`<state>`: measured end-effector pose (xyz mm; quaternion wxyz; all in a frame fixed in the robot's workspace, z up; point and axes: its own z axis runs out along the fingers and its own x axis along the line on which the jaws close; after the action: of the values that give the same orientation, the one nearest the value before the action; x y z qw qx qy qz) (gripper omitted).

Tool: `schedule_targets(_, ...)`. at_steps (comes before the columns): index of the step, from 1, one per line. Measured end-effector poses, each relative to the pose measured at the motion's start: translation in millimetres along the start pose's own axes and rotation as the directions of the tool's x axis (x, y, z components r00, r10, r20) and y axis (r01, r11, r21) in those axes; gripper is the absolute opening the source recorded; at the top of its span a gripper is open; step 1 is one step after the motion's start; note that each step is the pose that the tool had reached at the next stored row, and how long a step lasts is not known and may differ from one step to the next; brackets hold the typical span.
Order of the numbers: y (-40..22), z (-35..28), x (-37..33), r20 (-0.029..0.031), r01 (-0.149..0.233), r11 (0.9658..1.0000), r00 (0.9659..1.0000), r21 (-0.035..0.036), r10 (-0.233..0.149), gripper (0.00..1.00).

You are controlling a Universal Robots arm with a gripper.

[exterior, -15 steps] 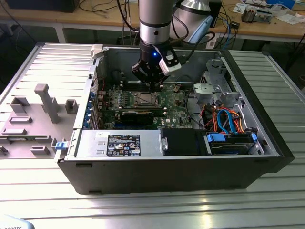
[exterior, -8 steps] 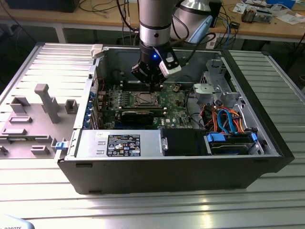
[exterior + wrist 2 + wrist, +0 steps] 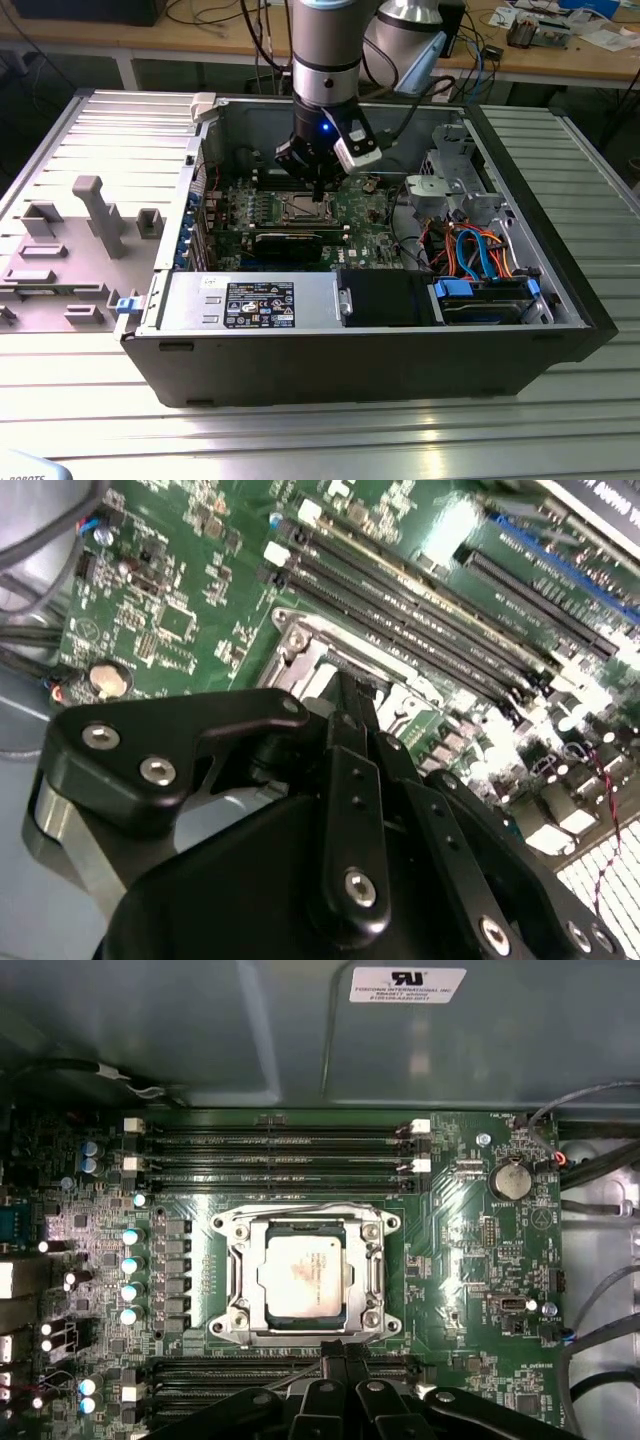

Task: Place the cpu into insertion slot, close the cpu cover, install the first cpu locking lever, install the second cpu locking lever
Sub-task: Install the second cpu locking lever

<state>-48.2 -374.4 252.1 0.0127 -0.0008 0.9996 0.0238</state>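
The cpu (image 3: 305,1275), a silvery square chip, lies flat in the insertion slot (image 3: 384,1223) on the green motherboard (image 3: 470,1260). The cpu cover (image 3: 240,1280), a silver frame, lies down around the chip. A thin wire lever (image 3: 300,1207) runs along the slot's side farthest from the fingers. My gripper (image 3: 341,1352) hangs just at the opposite edge of the slot, its two black fingers pressed together with nothing seen between them. In the exterior view the gripper (image 3: 318,192) stands low over the slot (image 3: 307,208) inside the open case. In the second wrist view the fingers (image 3: 352,715) cover most of the slot (image 3: 300,645).
Long black memory slots (image 3: 275,1145) flank the socket on two sides. A coin battery (image 3: 511,1178) sits nearby. In the exterior view, a power supply (image 3: 250,300) lines the case front, and a drive cage with blue and orange cables (image 3: 480,250) stands at the right. A grey fixture tray (image 3: 70,240) lies at the left.
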Motion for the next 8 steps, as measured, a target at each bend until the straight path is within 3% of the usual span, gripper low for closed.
schedule_targets(2, 0.0, 0.8, -0.1, -0.0058, 0.0, 1.0, 1.0, -0.0001, 0.0, 0.11)
schedule_targets(3, -1.6, 1.1, 0.0, -0.014, -0.001, 1.0, 0.9999, -0.0003, 0.001, 0.11)
schedule_targets(8, -14.4, 2.0, 0.6, -0.0179, -0.001, 1.0, 0.9998, -0.0016, 0.001, 0.11)
